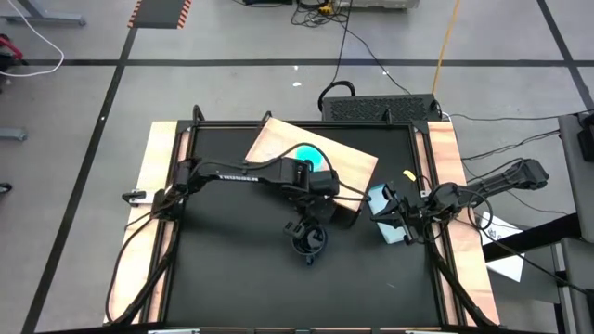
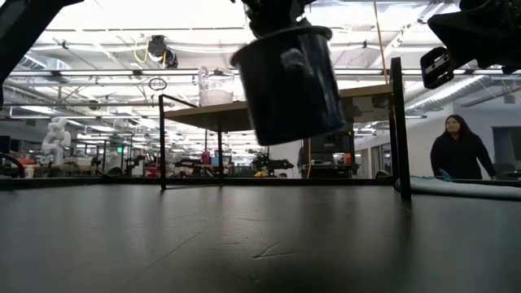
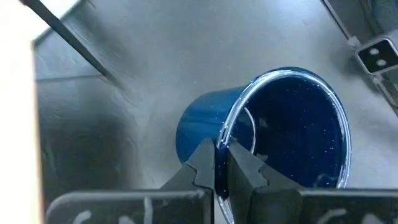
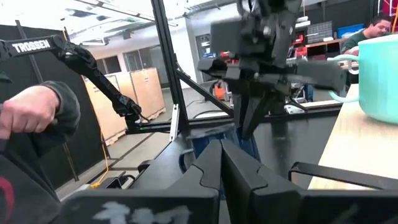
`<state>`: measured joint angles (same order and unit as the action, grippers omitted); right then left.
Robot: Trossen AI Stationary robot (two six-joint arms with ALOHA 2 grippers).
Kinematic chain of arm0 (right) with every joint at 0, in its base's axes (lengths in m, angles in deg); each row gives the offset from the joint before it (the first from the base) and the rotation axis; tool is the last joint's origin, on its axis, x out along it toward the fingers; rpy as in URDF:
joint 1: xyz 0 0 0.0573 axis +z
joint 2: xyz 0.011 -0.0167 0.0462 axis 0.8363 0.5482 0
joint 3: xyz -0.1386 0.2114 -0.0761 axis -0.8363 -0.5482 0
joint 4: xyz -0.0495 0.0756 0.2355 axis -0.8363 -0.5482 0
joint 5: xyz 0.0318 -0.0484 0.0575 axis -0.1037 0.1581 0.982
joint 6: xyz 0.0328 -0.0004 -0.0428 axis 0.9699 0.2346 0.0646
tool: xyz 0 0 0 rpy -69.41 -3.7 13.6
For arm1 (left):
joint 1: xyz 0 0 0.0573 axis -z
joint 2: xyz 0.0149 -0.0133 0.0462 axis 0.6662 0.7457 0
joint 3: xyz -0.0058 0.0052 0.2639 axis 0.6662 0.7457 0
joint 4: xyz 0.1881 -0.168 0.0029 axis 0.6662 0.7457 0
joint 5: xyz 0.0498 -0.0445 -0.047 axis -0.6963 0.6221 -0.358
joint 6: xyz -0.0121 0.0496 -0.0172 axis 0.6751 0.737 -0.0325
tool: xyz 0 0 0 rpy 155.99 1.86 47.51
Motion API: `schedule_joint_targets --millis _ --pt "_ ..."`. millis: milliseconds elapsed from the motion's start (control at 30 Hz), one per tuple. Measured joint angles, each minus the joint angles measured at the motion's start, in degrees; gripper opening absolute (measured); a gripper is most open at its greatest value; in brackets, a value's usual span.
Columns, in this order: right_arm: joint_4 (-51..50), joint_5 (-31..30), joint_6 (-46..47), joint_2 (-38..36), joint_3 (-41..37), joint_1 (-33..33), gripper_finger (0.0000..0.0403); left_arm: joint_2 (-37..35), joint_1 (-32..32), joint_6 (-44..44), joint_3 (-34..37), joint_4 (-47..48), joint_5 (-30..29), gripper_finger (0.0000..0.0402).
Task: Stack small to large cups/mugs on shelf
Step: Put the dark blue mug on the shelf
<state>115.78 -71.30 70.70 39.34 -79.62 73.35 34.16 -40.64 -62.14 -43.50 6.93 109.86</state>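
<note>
1. The black bench [image 1: 232, 269] carries the light wooden shelf [image 1: 278, 139], a board raised on dark legs at the far side.
2. The large dark mug [image 2: 289, 81] hangs above the bench just in front of the shelf, its rim pinched between the narrow fingers of the left hand [image 3: 221, 171].
3. The turquoise mug [image 1: 311, 155] stands on the shelf.
4. The small clear cup [image 2: 216, 85] also stands on the shelf.
5. The right hand [image 1: 401, 221], fingers pressed together and empty, waits over the flat light-blue item [image 1: 385, 211].

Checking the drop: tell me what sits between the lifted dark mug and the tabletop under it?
Nothing: in the low view the dark mug, held by the left gripper, hangs over bare tabletop.
</note>
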Motion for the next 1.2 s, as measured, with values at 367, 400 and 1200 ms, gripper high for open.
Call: schedule_joint_targets --millis 367,400,1200 --pt "-0.1 0.0 -0.2 0.0 0.0 0.0 0.0 0.4 1.1 0.4 0.0 0.5 -1.2 0.0016" --pt "-0.1 0.0 -0.2 0.0 0.0 0.0 0.0 0.4 1.2 0.5 0.0 0.7 -1.1 0.0016" --pt "-0.1 0.0 1.3 0.0 0.0 0.0 0.0 0.3 2.6 4.1 7.9 -6.8 2.1 0.0016"
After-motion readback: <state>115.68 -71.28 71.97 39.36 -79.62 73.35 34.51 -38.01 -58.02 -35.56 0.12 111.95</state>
